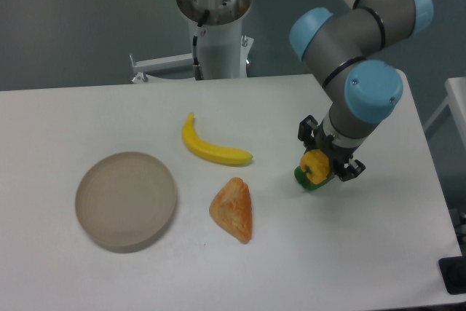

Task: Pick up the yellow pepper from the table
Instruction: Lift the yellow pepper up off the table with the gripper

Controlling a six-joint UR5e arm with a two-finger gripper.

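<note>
yellow pepper (314,164): small, glossy, yellow-orange; clamped between gripper fingers; lifted off table | table (87,114): flat, matte white

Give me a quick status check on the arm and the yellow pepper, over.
End effector shut on the yellow pepper, lifted off the table. Green pepper shows just beneath. Banana, orange wedge, round plate off to the side, nothing blocking.

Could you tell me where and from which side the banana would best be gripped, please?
Judging by its pose, grip the banana across its thick middle, coming straight down from above. It lies flat on the table and curves, so jaws set across its narrow width should close on two roughly parallel sides, with bare table either side.
</note>
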